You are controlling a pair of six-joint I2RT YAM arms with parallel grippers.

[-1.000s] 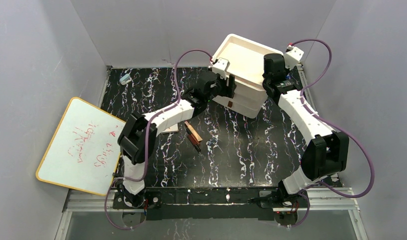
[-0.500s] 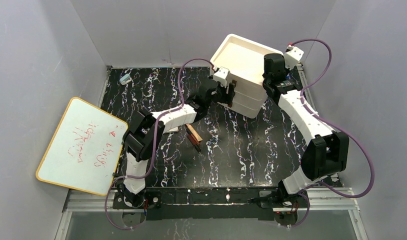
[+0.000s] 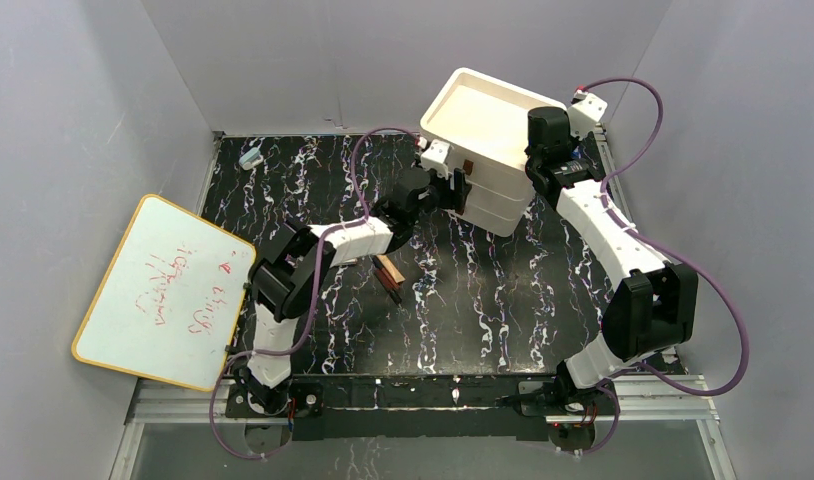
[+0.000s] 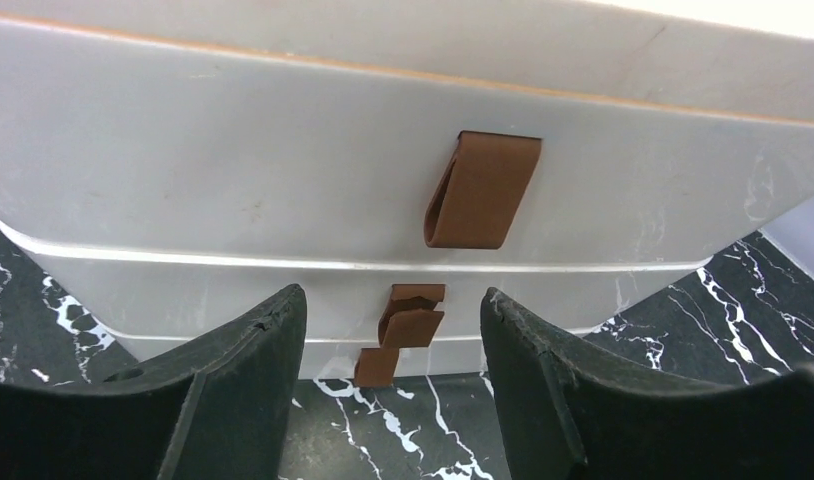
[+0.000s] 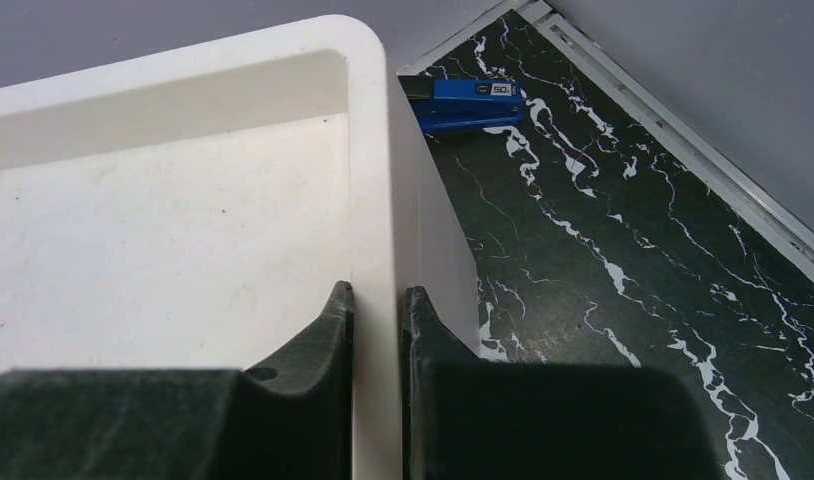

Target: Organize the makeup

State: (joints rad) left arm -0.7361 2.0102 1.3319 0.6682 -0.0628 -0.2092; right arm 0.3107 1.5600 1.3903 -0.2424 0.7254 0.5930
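— Two points first: surface and surroundings?
— Black, white-veined table [image 3: 483,300], with grey walls [image 3: 83,100] on three sides. A whiteboard [image 3: 163,290] with red writing overhangs the left edge. A light-blue item [image 3: 249,157] sits in the far left corner.
— Containers?
— One white box [image 3: 483,125] at the far right, with stacked drawers and an open top. Its front carries three brown loops, the upper, middle and lower handles [image 4: 408,328]. What the drawers hold cannot be seen. A blue object [image 5: 466,105] lies on the table just behind the box's corner.
— Grippers?
— The left gripper [image 4: 391,310] has its fingers apart and faces the box front, with the lower two handles in line between them. Neither finger touches a handle yet. The right gripper [image 5: 378,300] is clamped on the box's rim, one finger inside the top and one outside.
— Makeup?
— The pencils [image 3: 388,272] lie on the table just beside the left forearm, apart from the box. Other pieces are hidden or too small to tell.
— Room to move?
— Bare marble shows from the pencils to the near edge and across the middle. The box stands near the right wall.
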